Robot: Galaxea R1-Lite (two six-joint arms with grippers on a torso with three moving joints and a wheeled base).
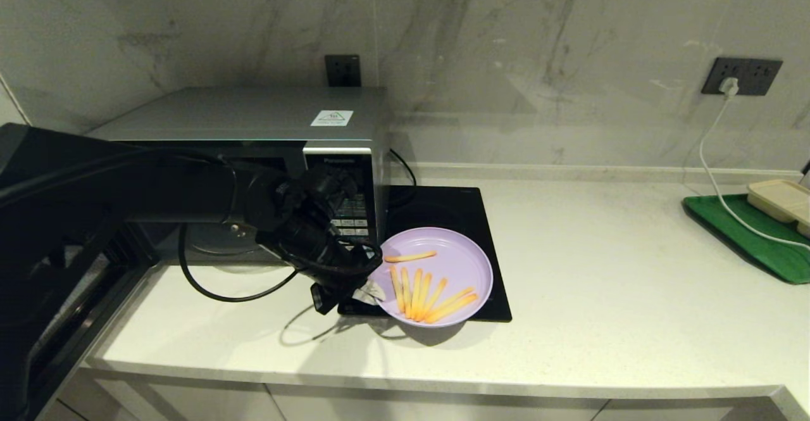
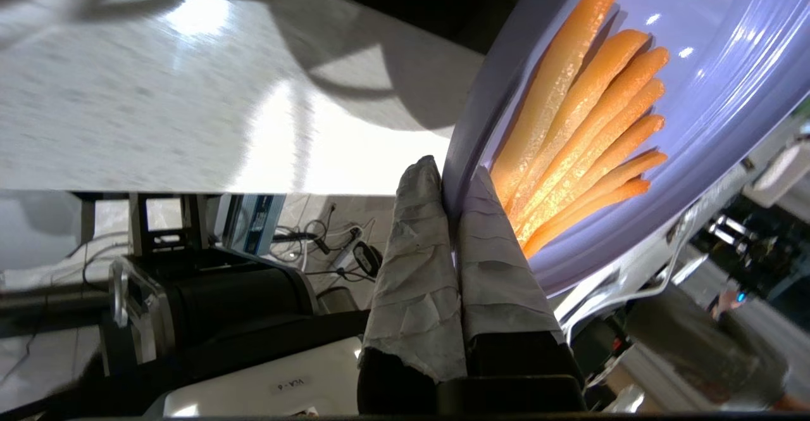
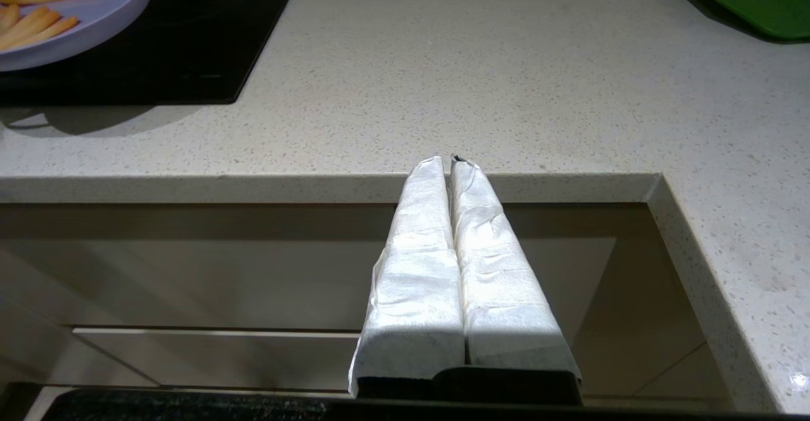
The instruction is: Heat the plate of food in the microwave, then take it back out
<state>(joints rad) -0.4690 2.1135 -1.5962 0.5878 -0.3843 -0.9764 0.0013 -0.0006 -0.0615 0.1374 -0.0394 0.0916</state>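
The lilac plate of food (image 1: 459, 250) carries several orange-yellow fries (image 1: 423, 291) and hangs slightly above the front edge of the black hob (image 1: 443, 209), casting a shadow on the counter. My left gripper (image 1: 373, 291) is shut on the plate's near-left rim. In the left wrist view its taped fingers (image 2: 417, 250) pinch that rim (image 2: 468, 123) beside the fries (image 2: 588, 123). The silver microwave (image 1: 253, 114) stands just behind my left arm, which hides most of its front. My right gripper (image 3: 450, 160) is shut on nothing, low in front of the counter edge, out of the head view.
A green tray (image 1: 747, 234) with a beige rectangular tray (image 1: 781, 199) sits at the far right. A white cable (image 1: 715, 174) runs from the wall socket (image 1: 740, 76) down to it. Bare pale counter (image 1: 601, 269) spreads right of the hob.
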